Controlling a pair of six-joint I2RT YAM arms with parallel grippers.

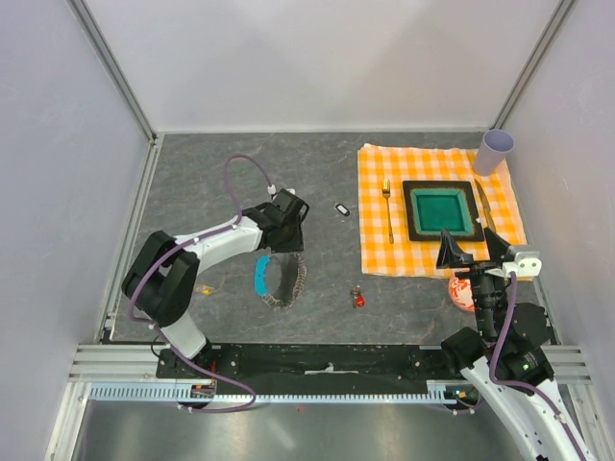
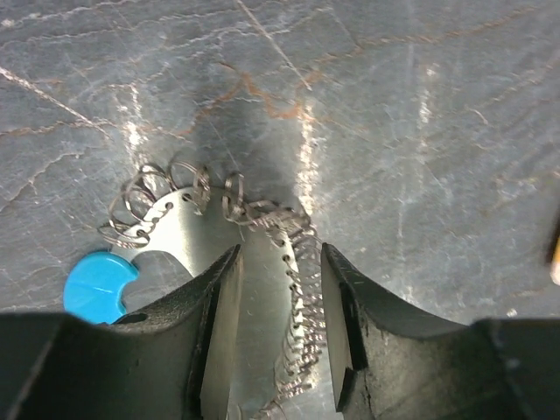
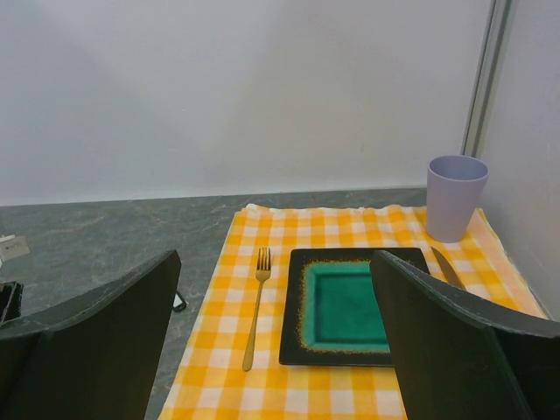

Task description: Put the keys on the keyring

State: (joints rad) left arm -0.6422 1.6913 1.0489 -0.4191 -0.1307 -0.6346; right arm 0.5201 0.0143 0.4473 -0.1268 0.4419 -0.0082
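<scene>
Keyring [image 2: 302, 289] chain inside part-open left end effector [image 2: 280, 254], ungripped; right end effector [image 3: 276, 259] wide open, empty; cup [image 3: 456, 198] upright.

Bright, even overhead light. In the left wrist view, glare streaks the surface [image 2: 306, 166], a soft shadow darkens it above the keyring [image 2: 302, 262], and the left claw [image 2: 280, 254] is blurred up close.

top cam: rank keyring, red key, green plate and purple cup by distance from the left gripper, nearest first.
1. keyring: right under the left gripper, its chain between the open jaws.
2. red key: to the right, a little nearer the arm bases.
3. green plate: further right, on the checked cloth.
4. purple cup: far right corner of the cloth.
</scene>
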